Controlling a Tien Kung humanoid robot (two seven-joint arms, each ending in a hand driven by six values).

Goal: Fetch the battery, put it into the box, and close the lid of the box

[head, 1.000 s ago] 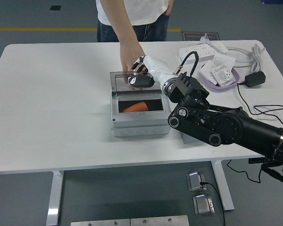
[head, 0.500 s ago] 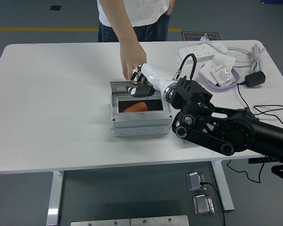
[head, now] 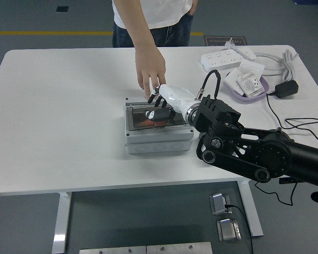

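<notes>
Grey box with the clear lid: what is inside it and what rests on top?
Through the grey box's clear lid an orange object shows dimly; the right hand, resting on the lid, covers part of it.

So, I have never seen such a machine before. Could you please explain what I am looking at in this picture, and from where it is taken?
The picture comes from a camera on the robot's head, looking forward and down over a white table. The big black arm coming in from the right is the robot's right arm; it ends in the right hand, which has five fingers. That hand rests palm-down on the clear lid of a grey box; the lid lies almost flat. Something orange shows dimly through it, and I cannot tell what it is. At the far side stands a person, whose hand hovers just behind the robot's. On the far right lie a white power strip, a purple tray and a black adapter with cables. The left arm is not in view.
</notes>
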